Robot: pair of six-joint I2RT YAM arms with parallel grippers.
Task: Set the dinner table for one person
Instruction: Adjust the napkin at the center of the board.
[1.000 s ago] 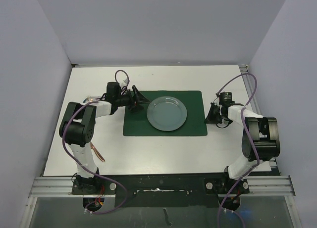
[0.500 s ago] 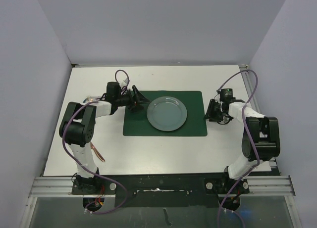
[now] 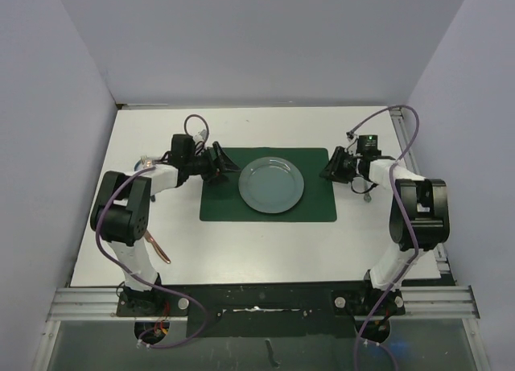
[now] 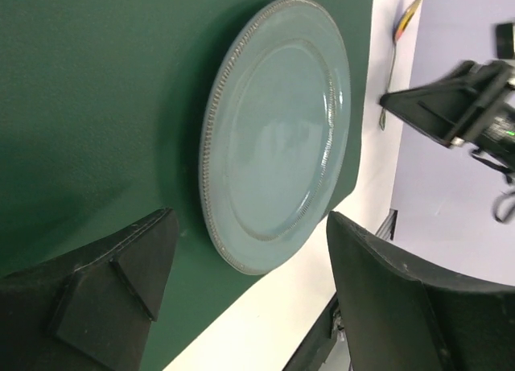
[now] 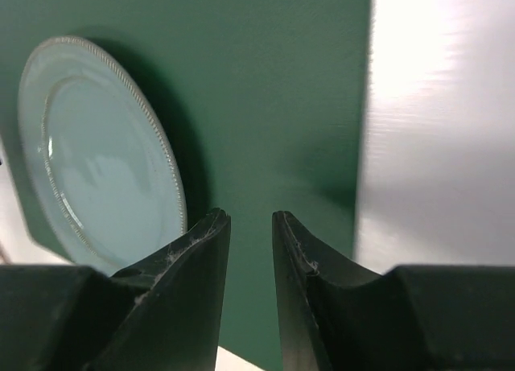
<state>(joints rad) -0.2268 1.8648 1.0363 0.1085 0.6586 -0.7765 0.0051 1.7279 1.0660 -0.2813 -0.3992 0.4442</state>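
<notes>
Top external shows the plate [image 3: 271,184] on its placemat [image 3: 217,206] at the tabletop [image 3: 241,250] centre, left hand [image 3: 228,163] splayed empty, right hand [image 3: 328,171] barely parted, empty — best lay the utensil [image 4: 393,61] near the right edge straight beside the plate.

Boxed in on three sides by plain matte panels: pale lavender-grey far wall [image 3: 257,41], matching left wall [image 3: 40,146], matching right wall [image 3: 475,105]. Between them, a large flat matte white rectangular table [image 3: 241,250], edged with silver aluminium rail [image 3: 451,300] along the near side and on the right. Nearer than that rail, a dark grey-green glossy strip [image 3: 306,347], nature unclear. Lit softly and evenly, with faint shadows only.
</notes>
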